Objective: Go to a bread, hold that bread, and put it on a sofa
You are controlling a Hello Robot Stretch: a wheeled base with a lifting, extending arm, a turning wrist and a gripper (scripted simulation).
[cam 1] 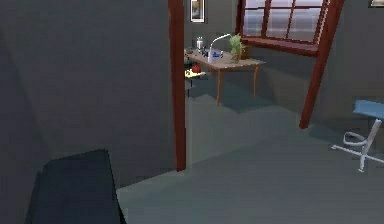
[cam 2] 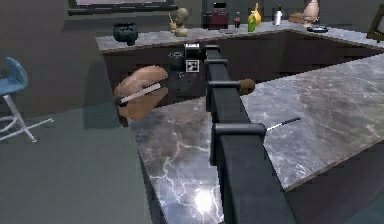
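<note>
- Bread (cam 2: 146, 79) hangs at the far end of the gripper (cam 2: 130, 100), up in the air, just past the corner of the marble counter (cam 2: 310, 105).
- The gripper holds the bread. I cannot tell how its fingers are set.
- The bread is a long brown loaf. Its long way runs from low on the arm side view's left to higher on the right, so it is tilted. The low end points away from the arm.
- A thin pale finger (cam 2: 140, 94) lies along the loaf, the same way as its long side.
- The dark arm (cam 2: 232, 150) goes up over the marble counter. Two small white squares (cam 2: 191, 60) sit at its end, just right of the bread.
- A small brown lump (cam 2: 246, 87) and a thin knife-like thing (cam 2: 284, 123) lie on the marble counter, right of the arm.
- A back counter (cam 2: 150, 42) has a dark pot (cam 2: 125, 33), a small statue (cam 2: 180, 20) and some bottles (cam 2: 254, 17) on it.
- A blue chair (cam 2: 12, 78) stands on the floor at the arm side view's left edge.
- In the forward view, a red-brown door frame (cam 1: 179, 100) stands in the middle. Past it is a small table (cam 1: 240, 66) with a green plant (cam 1: 235, 45) on it, under a window (cam 1: 290, 20).
</note>
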